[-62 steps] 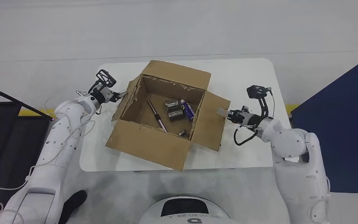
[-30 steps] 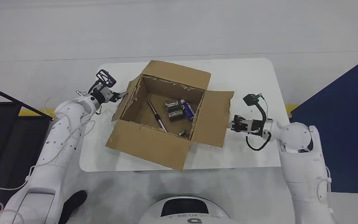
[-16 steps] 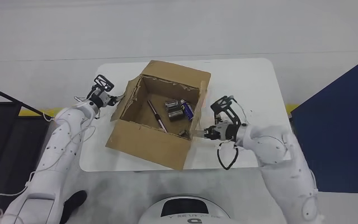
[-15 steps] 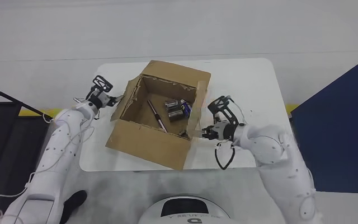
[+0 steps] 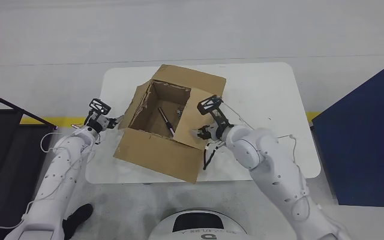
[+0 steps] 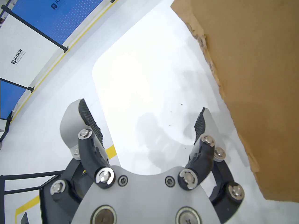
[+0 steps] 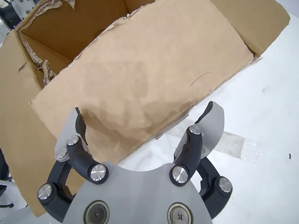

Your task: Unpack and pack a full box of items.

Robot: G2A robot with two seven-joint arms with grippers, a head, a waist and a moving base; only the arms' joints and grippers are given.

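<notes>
Brown box [image 5: 157, 153], with a paler, mottled tan flap [image 7: 163, 54] just ahead of the right gripper [image 7: 144, 108]. Silver plates, black links and black ribbed pads [image 7: 80, 122] there and on the left gripper [image 6: 141, 105]. White table [image 6: 144, 71] beneath both. Far beyond the left gripper, blue dotted panels [image 6: 63, 8] and a yellow floor line [image 6: 111, 149].

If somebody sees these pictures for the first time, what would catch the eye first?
A big cardboard box with torn edges stands in the middle of the white table. The right gripper, open, is at the box's right flap, which leans over the opening and hides part of the inside. The left gripper, open too, hangs beside the box's left side, apart from it.
</notes>
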